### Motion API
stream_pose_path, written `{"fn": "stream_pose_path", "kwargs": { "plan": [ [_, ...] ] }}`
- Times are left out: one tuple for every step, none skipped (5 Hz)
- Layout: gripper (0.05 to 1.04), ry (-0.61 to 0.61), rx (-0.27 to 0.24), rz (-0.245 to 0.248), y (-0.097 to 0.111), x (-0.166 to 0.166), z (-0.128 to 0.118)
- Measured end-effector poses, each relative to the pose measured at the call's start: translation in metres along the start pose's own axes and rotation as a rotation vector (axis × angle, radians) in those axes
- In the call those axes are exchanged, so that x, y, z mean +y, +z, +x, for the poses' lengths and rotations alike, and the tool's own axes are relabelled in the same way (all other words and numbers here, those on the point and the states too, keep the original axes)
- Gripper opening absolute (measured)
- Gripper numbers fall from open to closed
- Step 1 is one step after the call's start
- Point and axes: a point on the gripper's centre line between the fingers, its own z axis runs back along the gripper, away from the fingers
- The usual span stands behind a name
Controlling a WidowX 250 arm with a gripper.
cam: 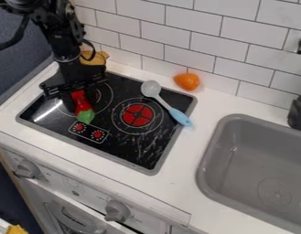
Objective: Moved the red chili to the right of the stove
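Note:
Over the left part of the black stove (125,148) hangs my gripper (81,101), shut on the red chili (80,103). The chili's red body is between the fingers, with its top end hidden by the gripper. Its green end points down toward the stove's front, just above the two printed red knobs. I cannot tell whether the chili touches the stove top.
A spoon with a blue handle (176,114) lies across the stove's right side. An orange object (187,81) sits behind it by the tiled wall, and a yellow one (94,58) is behind the arm. White counter (204,109) separates stove and grey sink (229,119).

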Motion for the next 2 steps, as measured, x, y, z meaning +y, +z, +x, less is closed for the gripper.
{"fn": "stream_pose_path", "kwargs": {
  "plan": [
    [0.474, -0.085, 0.029, -0.059, 0.016, -0.021, -0.023],
    [0.474, -0.237, 0.044, -0.071, 0.016, -0.057, -0.060]
  ]
}}
